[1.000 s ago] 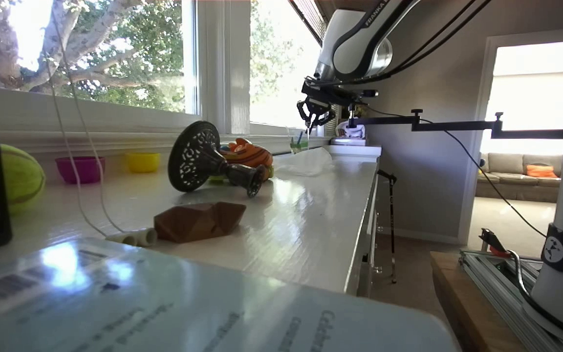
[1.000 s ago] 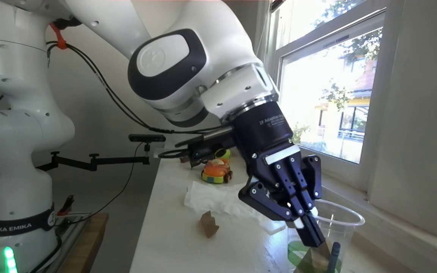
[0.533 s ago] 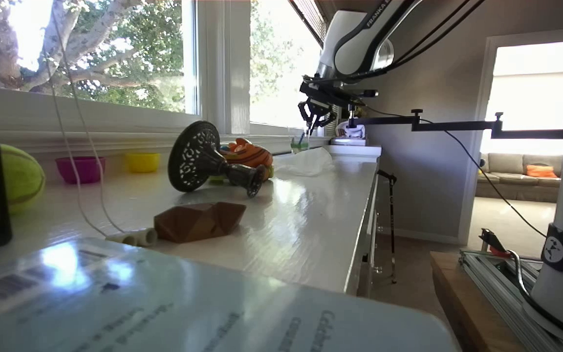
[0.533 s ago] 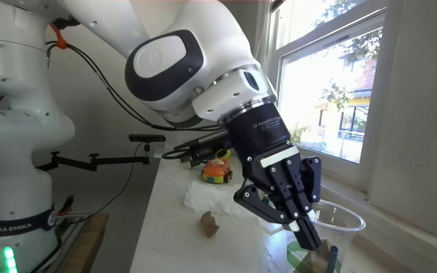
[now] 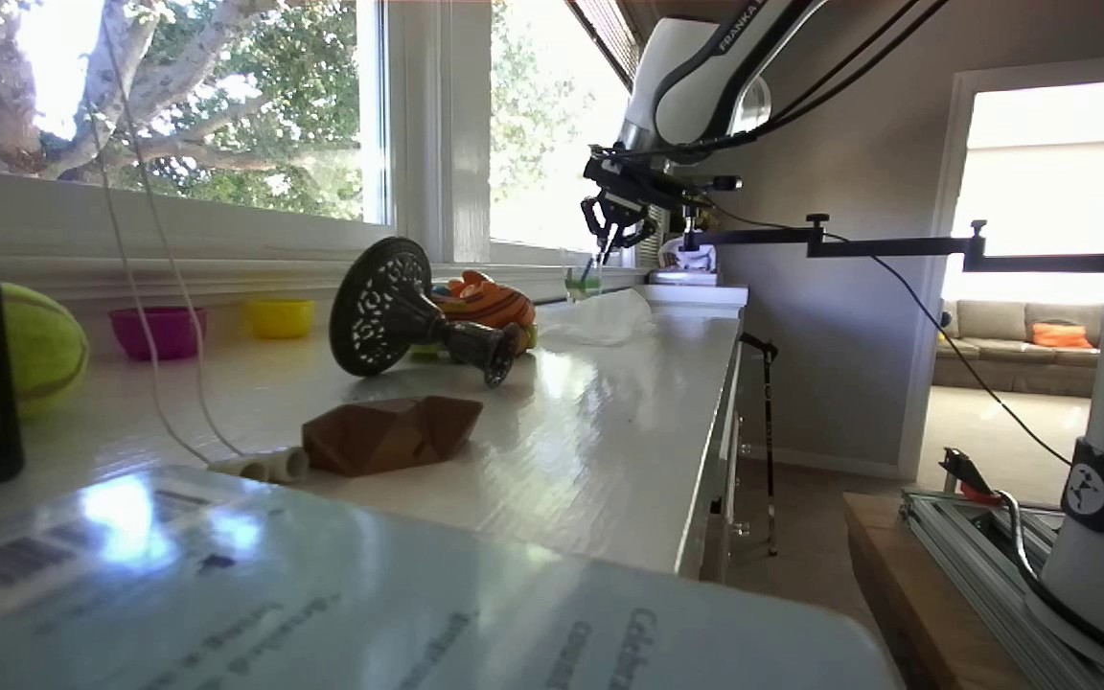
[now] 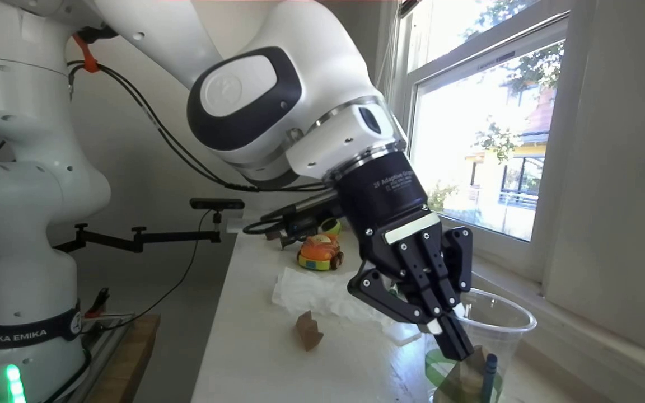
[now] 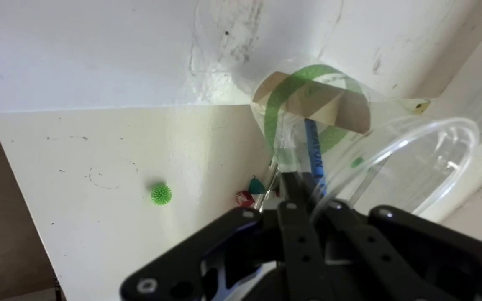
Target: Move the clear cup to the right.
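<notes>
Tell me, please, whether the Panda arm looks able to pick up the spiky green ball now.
Probably not: its end effector looks clamped on the wall of the clear plastic cup, though the spiky green ball lies uncovered.

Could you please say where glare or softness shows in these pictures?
In an exterior view, glare whitens patches of the barcoded object and streaks the counter; in both exterior views, the window is partly blown out; in the wrist view, bright highlights dot the clear cup, and the gripper looks dark and slightly soft.
</notes>
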Motion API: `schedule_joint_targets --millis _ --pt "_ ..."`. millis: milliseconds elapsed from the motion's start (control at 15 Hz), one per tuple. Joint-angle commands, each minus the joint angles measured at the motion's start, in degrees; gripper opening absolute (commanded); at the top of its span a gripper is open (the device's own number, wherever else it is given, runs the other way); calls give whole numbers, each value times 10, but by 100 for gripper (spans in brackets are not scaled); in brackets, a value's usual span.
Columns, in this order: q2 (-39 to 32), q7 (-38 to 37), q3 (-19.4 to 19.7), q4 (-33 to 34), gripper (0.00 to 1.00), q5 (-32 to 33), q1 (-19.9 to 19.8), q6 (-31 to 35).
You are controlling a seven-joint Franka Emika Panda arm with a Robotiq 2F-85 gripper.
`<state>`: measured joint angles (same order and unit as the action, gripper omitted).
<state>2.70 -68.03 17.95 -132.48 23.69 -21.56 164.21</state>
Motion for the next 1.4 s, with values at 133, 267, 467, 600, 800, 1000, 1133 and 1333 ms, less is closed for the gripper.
schedule_joint_targets --millis 133,267,467,600,800,1000,1133,1333 --pt "24 -24 -4 -25 32 32 -3 7" --pt "25 -23 -4 -27 45 32 -3 5" --pt "29 -24 -7 -24 65 45 -4 2" --pt "37 -27 -12 -19 79 82 -4 -3" --pt "64 -16 -28 -19 99 143 0 -20" --pt "112 112 -42 -54 100 61 52 -38" --pt "137 184 -44 -67 100 -8 100 -68" --pt "168 306 -68 -70 100 -143 145 -125"
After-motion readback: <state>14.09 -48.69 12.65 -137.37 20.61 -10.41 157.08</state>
